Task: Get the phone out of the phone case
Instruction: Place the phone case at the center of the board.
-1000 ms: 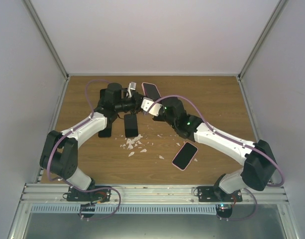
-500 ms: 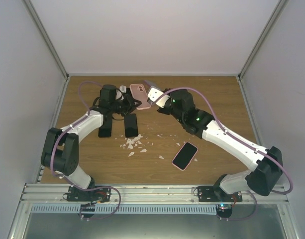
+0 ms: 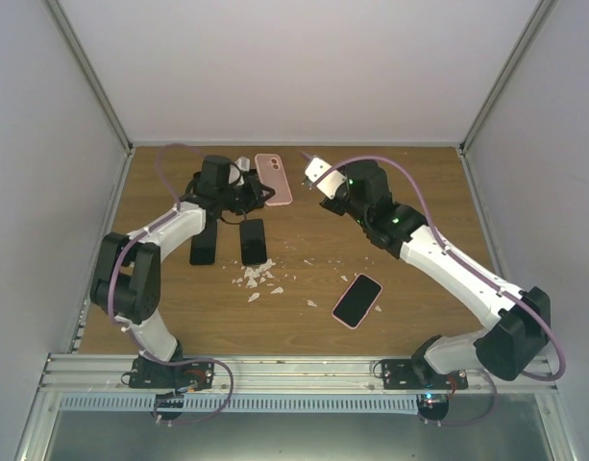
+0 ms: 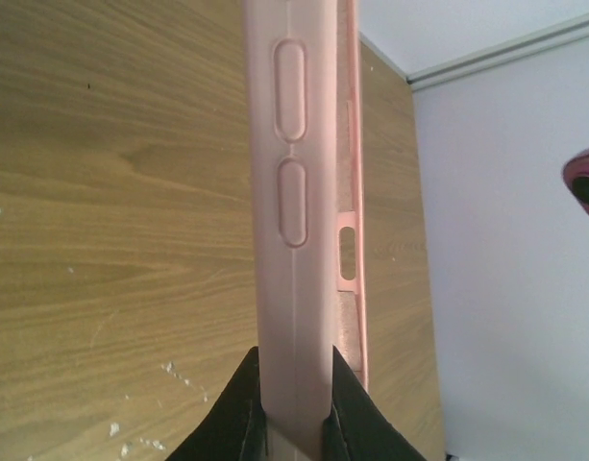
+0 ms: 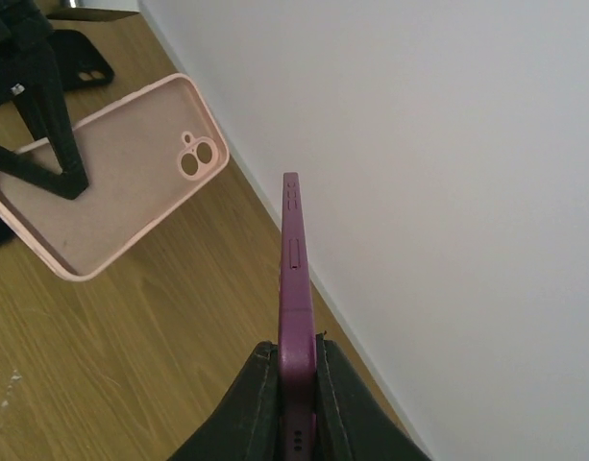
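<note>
separated since half a second ago: left fingers (image 4: 238,424) clench one empty pink rubbery case (image 4: 292,192), right fingers (image 5: 257,403) clench one slim purple phone (image 5: 294,288), well apart.

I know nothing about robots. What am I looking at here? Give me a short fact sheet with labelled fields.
Left fingers: shut on the pink case
Pink case: empty, its inside and camera holes showing
Right fingers: shut on the purple phone, seen edge-on
Phone and case: apart, not touching
Task state: phone is out of the case
Also on the table: several black phone-sized pieces, a dark-screened phone with a pink rim, white scraps
</note>
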